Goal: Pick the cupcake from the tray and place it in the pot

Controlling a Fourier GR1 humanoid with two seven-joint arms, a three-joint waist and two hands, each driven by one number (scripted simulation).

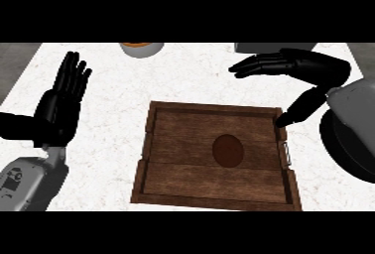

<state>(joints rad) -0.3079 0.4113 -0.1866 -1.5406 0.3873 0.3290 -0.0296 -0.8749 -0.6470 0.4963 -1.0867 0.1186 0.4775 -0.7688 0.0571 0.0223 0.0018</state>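
A wooden tray lies in the middle of the white counter. On its floor, right of centre, sits the cupcake, seen from above as a dark brown oval. My right hand hovers beyond the tray's far right corner, open, fingers stretched to the left and the thumb hanging down to the tray's right rim. It holds nothing. A dark round pot shows partly at the right edge, under my grey right forearm. My left hand rests open at the left, fingers up.
An orange-and-white bowl stands at the counter's far edge, left of centre. A grey object lies at the far edge behind my right hand. White counter runs between my left hand and the tray.
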